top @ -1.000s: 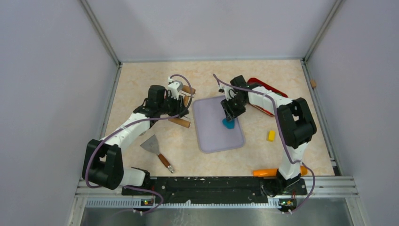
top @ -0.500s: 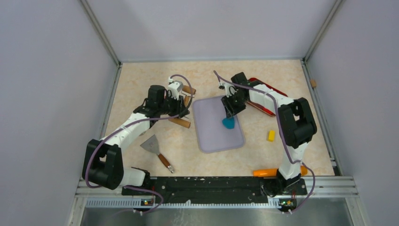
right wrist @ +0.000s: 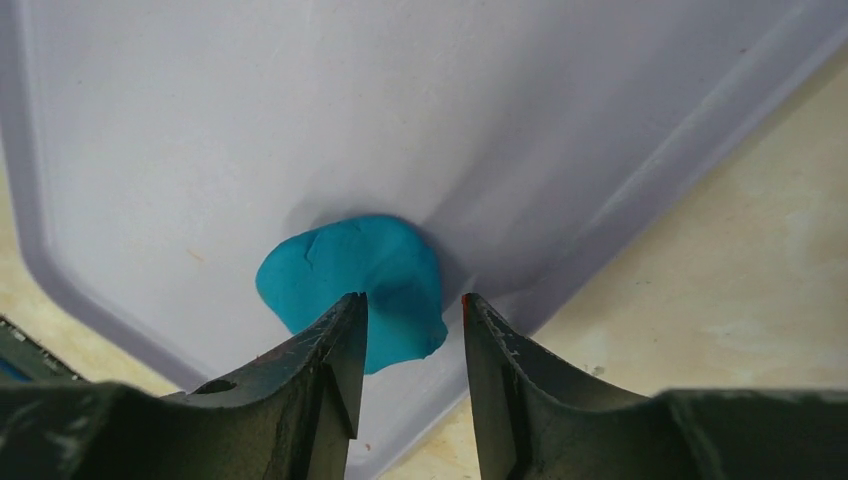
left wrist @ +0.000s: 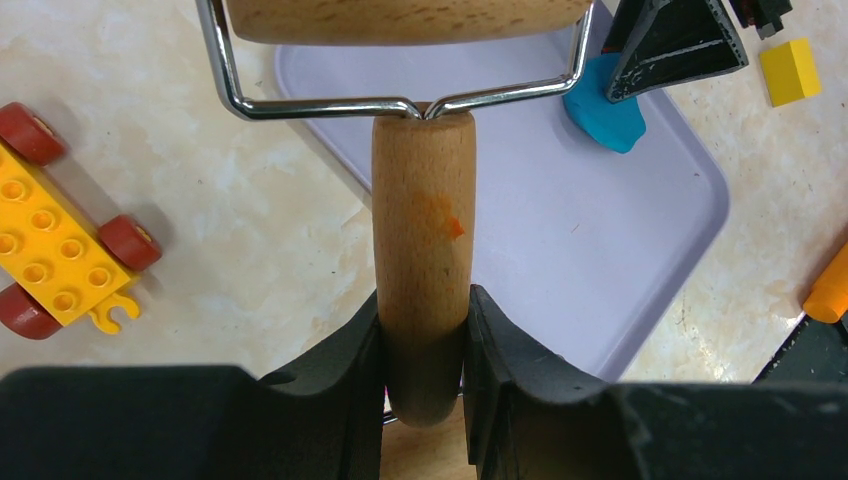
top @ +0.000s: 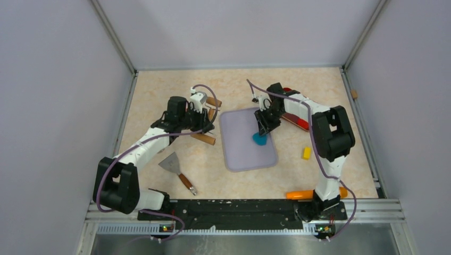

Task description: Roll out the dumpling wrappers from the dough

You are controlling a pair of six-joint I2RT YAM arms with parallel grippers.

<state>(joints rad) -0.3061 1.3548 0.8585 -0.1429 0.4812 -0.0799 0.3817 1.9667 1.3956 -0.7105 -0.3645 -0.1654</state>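
Locates the dough (top: 259, 139) as one small rounded teal lump on the lavender mat (top: 239, 154), close to the mat's right edge and far from flat. Finds no dumpling wrappers in any view; judges the rolling not yet begun.

Records the left gripper (left wrist: 422, 335) clamped on the wooden handle of the roller (left wrist: 422, 215), with drum and wire yoke out beyond the fingertips, at the mat's left margin and apart from the lump.

Records the right gripper (right wrist: 410, 325) directly over the lump, fingers (right wrist: 320, 390) parted by a narrow gap with nothing held between them. Cannot determine contact between tips and putty.

Assesses the lump as light, soft and probably tacky. Expects dents from any firm pinch, and possible clinging to finger pads or roller drum, enough to lift it off the mat.

Advises against gripping it across the top. If repositioning is needed, recommends a light hold low on opposite flanks, or a nudge from the side. Otherwise recommends pressure from above with the drum only, starting at the lump's centre.

Notes the mat as thin and likely to slide; suggests steadying its bare edge.
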